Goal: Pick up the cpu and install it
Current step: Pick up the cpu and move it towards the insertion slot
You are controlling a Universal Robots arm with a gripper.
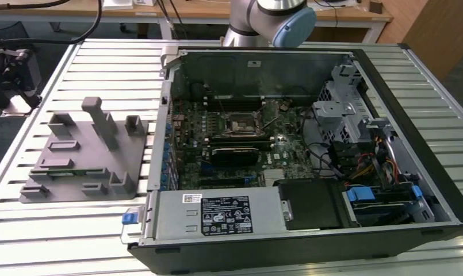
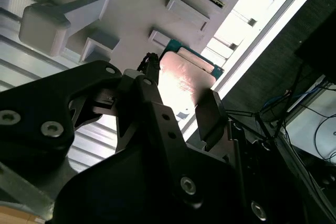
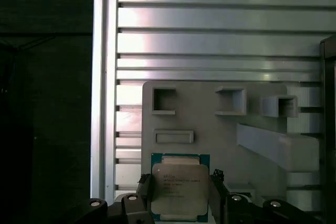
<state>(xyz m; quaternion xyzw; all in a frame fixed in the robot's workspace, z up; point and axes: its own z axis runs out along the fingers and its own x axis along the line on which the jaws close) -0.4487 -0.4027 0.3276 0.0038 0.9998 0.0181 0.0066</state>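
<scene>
Desk (image 3: 210,24): slatted metal, grey fixture (image 3: 210,129) on top.
Gripper (image 3: 180,183): pinching cpu (image 3: 180,190) by opposite edges, above fixture.

slatted table (image 1: 62,230) under fixture (image 1: 85,155), computer case (image 1: 293,256)

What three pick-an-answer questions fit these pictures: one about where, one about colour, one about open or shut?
1. Where is the small square silver-topped cpu chip? A in the computer B between the fingers of the gripper C on the floor
2. What colour is the plastic fixture with upright posts? A grey B red C yellow
3. The black metal computer case is: A upside down B lidded C open
Answers: B, both wrist views show the gripper clamping it; A, it is grey all over; C, its inside shows.
</scene>
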